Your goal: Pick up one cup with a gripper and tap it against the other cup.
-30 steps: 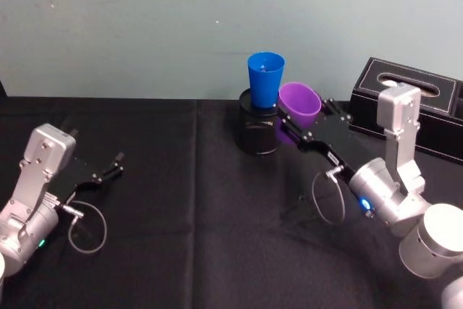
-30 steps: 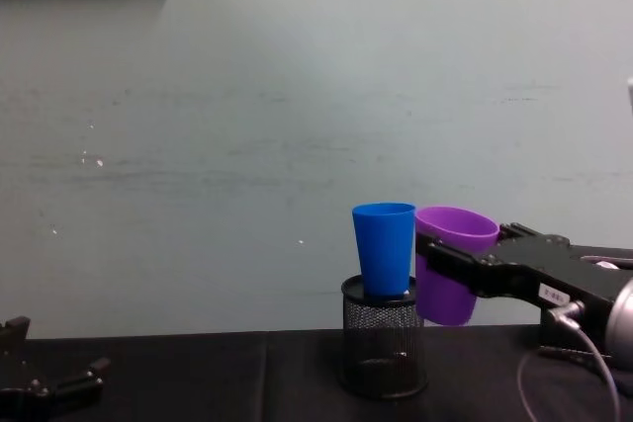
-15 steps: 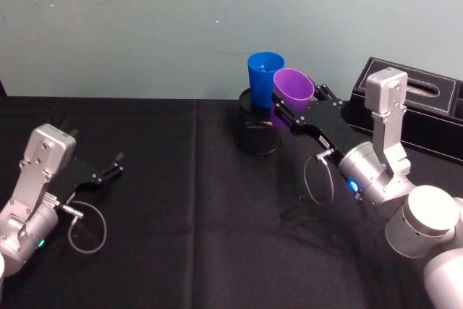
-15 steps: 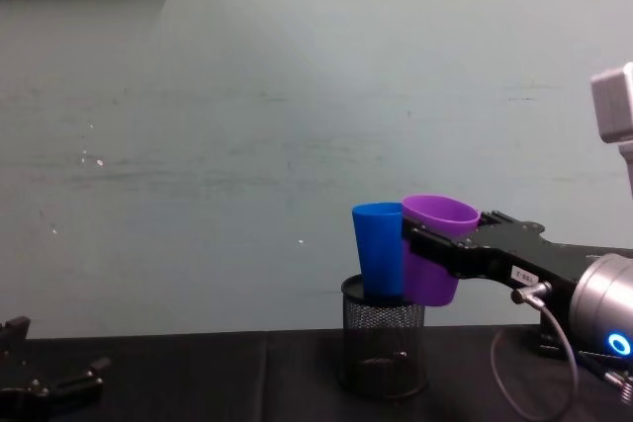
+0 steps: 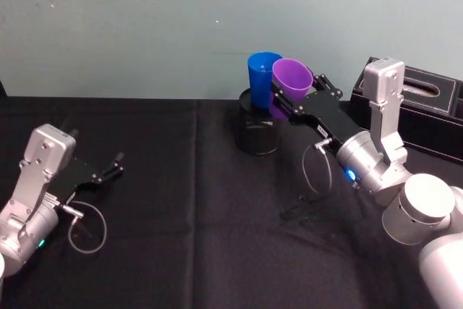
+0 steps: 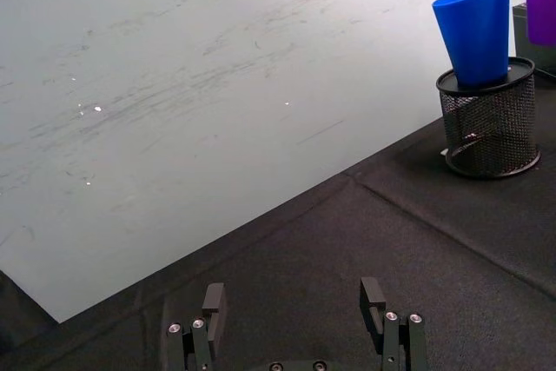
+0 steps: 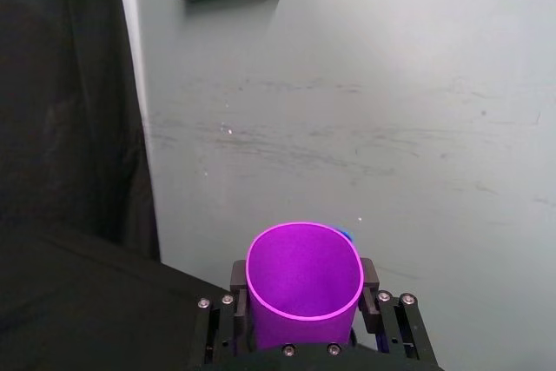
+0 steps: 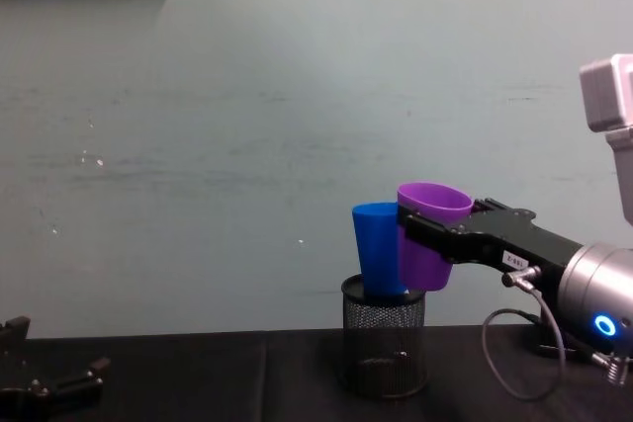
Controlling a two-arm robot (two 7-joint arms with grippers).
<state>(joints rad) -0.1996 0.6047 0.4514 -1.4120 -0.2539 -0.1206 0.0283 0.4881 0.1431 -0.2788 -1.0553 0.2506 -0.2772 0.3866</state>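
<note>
**Purple cup near blue cup**

The right gripper (image 5: 296, 94) has its fingers clamped on the purple cup (image 5: 291, 79), held in the air with its side close to the blue cup (image 5: 260, 81). The blue cup stands on a black wire-mesh pen holder (image 5: 257, 134) by the desk's (image 5: 181, 215) far edge. The left gripper (image 6: 295, 297) sits low near the left edge, fingers apart.

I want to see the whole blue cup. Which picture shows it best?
The left wrist view: the blue cup stands on the mesh holder with nothing in front of it. In the chest and head views the purple cup hides part of its side. In the right wrist view a blue sliver peeks out behind it.
</note>
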